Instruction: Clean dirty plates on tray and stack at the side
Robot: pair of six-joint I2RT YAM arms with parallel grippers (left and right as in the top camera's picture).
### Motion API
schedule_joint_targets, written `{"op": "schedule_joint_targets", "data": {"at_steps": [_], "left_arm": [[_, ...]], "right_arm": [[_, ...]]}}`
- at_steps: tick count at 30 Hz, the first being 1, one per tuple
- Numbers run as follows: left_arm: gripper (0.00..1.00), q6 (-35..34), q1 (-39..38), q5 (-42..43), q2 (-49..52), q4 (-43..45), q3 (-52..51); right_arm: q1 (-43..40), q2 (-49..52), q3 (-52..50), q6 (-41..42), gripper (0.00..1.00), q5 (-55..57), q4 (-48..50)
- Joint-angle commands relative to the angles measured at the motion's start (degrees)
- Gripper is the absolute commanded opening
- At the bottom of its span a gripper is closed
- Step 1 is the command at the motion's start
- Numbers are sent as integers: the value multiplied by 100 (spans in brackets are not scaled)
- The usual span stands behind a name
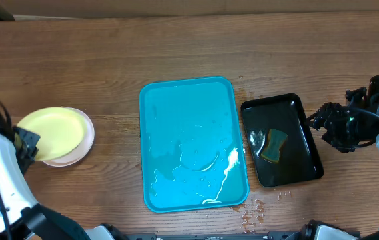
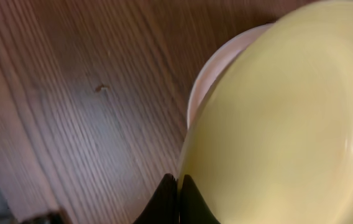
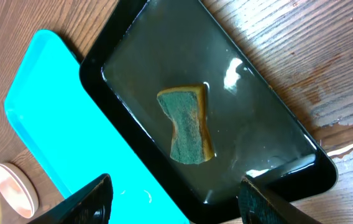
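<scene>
Wooden table [image 1: 176,47] — left pincer [image 2: 178,193] pinches yellow-green plate [image 2: 288,118] at rim, over white plate [image 2: 217,68]; right pincer [image 3: 176,199] spread.

The wooden table [image 1: 176,47] bears the turquoise tray [image 1: 189,113], a black tray [image 1: 297,133] and stacked plates [image 1: 56,130].

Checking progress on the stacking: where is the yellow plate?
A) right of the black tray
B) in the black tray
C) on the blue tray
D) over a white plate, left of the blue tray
D: the yellow plate overlaps the white plate, left of the blue tray.
</scene>
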Motion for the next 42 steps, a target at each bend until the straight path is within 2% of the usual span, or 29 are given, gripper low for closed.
{"op": "schedule_joint_targets", "data": {"at_steps": [1,4,5,8,12,15,19,22,26,29,31,32,37,40,42], "left_arm": [[13,48,225,361,-2,509,-411],[27,492,249,562,-4,732,-459],[38,772,247,824,-7,767,-407],[54,1259,245,1864,-13,629,-85],[58,1860,212,3366,-63,-66,734],[57,2367,13,3587,-221,-859,1467],[52,2498,-544,2848,-662,-1639,2140],[52,2555,-1060,2841,-1187,-1711,2277],[53,2966,-1784,2798,-2111,-1672,2345],[63,3025,-2203,2549,-2844,-1600,2345],[96,3016,-2317,2511,-3233,-1655,2343],[100,3016,-2321,2514,-3383,-1729,2343],[100,3117,-2319,2697,-3825,-2409,2315],[100,4365,-2319,3915,-3834,-2750,2201],[100,4577,-2319,4336,-3832,-2739,2072]], "right_arm": [[-15,-37,72,-42,66,-31,33],[-15,-39,72,-140,66,-50,31],[-15,-50,72,-291,66,-127,33],[-15,-175,76,-490,67,-520,-31],[2,-678,94,-669,89,-1202,-24],[157,-1228,164,-737,100,-1237,-24],[625,-2041,186,-866,100,-1237,-46],[1113,-2538,186,-944,100,-1237,-140],[1823,-3040,186,-962,100,-1211,-319],[2236,-3233,186,-957,100,-1069,-319],[2387,-3244,186,-918,100,-1071,-315],[2426,-3241,186,-916,100,-1102,-321],[2463,-3241,186,-929,100,-1123,-282],[2463,-3244,234,-1207,100,-977,-223],[2461,-3244,238,-1220,100,-931,-203]]}}
